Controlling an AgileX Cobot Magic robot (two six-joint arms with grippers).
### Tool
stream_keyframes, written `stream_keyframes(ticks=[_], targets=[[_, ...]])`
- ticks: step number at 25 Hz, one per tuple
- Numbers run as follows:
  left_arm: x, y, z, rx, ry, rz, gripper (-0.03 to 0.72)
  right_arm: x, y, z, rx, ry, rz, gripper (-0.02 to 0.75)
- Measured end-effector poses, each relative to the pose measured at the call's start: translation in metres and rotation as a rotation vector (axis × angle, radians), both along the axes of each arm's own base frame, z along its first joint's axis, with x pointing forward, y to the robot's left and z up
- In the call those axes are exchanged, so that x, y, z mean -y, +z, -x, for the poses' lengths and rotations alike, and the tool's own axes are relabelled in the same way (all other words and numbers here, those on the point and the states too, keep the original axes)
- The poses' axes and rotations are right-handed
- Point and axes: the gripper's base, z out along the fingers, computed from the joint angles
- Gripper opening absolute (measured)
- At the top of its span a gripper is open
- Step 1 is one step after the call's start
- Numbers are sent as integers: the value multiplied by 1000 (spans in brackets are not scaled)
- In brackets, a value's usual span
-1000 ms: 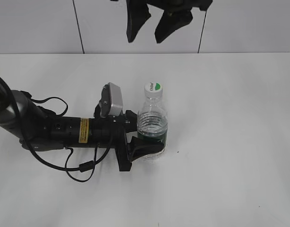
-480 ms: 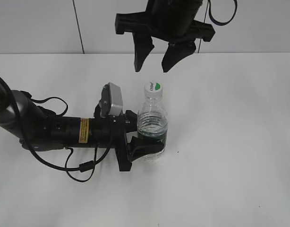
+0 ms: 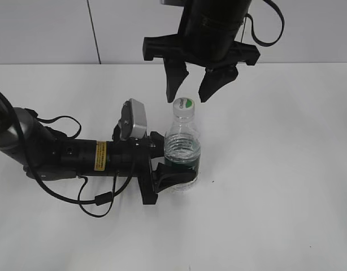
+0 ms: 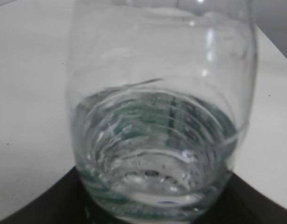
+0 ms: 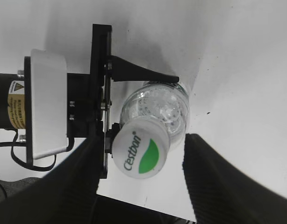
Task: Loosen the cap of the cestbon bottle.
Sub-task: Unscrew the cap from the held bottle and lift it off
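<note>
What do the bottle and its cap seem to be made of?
The bottle looks like thin clear plastic, glossy: the water and the ribs show through its wall. The cap looks like opaque white plastic with a smooth matte top that bears a printed green mark.

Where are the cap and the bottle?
cap [image 5: 139,154], right wrist view, on its white top beside the green mark
bottle [image 3: 182,148], exterior view, on its clear ribbed shoulder above the green label

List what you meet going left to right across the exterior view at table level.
Left arm → left gripper clamped on the bottle → cestbon bottle, with the open right gripper above its cap.
</note>
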Motion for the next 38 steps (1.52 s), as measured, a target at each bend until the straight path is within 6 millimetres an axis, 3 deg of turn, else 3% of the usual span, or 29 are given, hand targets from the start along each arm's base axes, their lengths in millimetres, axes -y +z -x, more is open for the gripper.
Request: stream_keyframes(ticks=[8,38], targets=[[0,0,0,0,0,0,412,-4,-12,-3,-34,-3,8,432],[0,0,0,0,0,0,412,-4,-12,-3,-34,2,6,398]])
